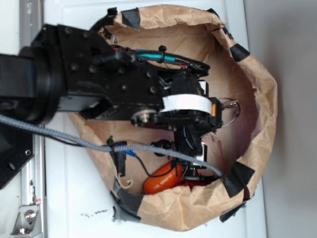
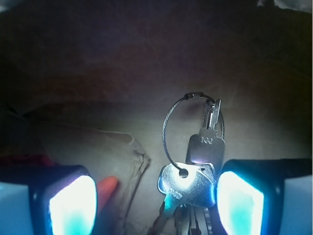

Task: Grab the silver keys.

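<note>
From the exterior view, the black robot arm (image 1: 74,74) reaches in from the left edge and runs rightward into a brown paper bag (image 1: 257,99) whose rolled rim is held with strips of black tape (image 1: 237,178). A grey braided cable (image 1: 74,136) trails across the arm's lower side and into the bag. Low in the bag, an orange carrot (image 1: 161,181) lies on the paper floor, partly under the arm's hardware. Further right, the gripper (image 1: 218,111) sits deep inside the bag, and just past its tip a thin wire loop of the silver keys (image 1: 232,106) peeks out against the brown paper.

Over to the wrist view now. At the lower left, the left fingertip pad (image 2: 73,205) glows pale blue, and right beside it the orange tip of the carrot (image 2: 107,186) pokes in. Then comes creased paper floor. Right of centre lie the silver keys (image 2: 193,171), their heads stacked on the wire ring (image 2: 168,127), which arcs up toward the far side. The right pad (image 2: 239,203) sits touching or just beside the key heads. The gripper (image 2: 156,205) is spread wide, with the keys in the gap, hard against the right-hand finger and well apart from the left one. Nothing is pinched between the pads.
</note>
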`<state>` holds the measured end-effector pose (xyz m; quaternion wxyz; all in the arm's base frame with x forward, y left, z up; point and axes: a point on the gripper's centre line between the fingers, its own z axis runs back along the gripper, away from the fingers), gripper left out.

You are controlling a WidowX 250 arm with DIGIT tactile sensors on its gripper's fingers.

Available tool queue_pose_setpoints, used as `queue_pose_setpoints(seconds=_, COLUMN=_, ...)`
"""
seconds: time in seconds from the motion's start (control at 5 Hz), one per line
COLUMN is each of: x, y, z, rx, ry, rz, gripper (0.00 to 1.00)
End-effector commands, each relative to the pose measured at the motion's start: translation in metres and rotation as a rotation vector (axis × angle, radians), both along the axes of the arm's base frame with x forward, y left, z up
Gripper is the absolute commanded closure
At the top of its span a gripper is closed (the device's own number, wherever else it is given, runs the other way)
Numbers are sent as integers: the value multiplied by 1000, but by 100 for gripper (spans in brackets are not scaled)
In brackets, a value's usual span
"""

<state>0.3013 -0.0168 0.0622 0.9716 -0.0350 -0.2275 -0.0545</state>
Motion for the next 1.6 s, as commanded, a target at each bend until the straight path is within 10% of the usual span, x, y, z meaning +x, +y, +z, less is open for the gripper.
queue_pose_setpoints(seconds=0.0, x=15, y=4, z=9, rx=56, ry=-80, rz=24, gripper=0)
queue_pose_setpoints(seconds=0.6, x=31, y=-6, z=-6, rx=68, ry=-147, rz=92, gripper=0)
queue_pose_setpoints(seconds=1.0, x=46, y=1, z=-27, rx=177, ry=-168, rz=129, gripper=0)
queue_pose_setpoints(seconds=1.2, x=47, y=6, z=-23, rx=160, ry=-171, rz=146, gripper=100)
queue_pose_setpoints(seconds=1.4, x=45, y=5, z=-21, rx=161, ry=-160, rz=140, gripper=100)
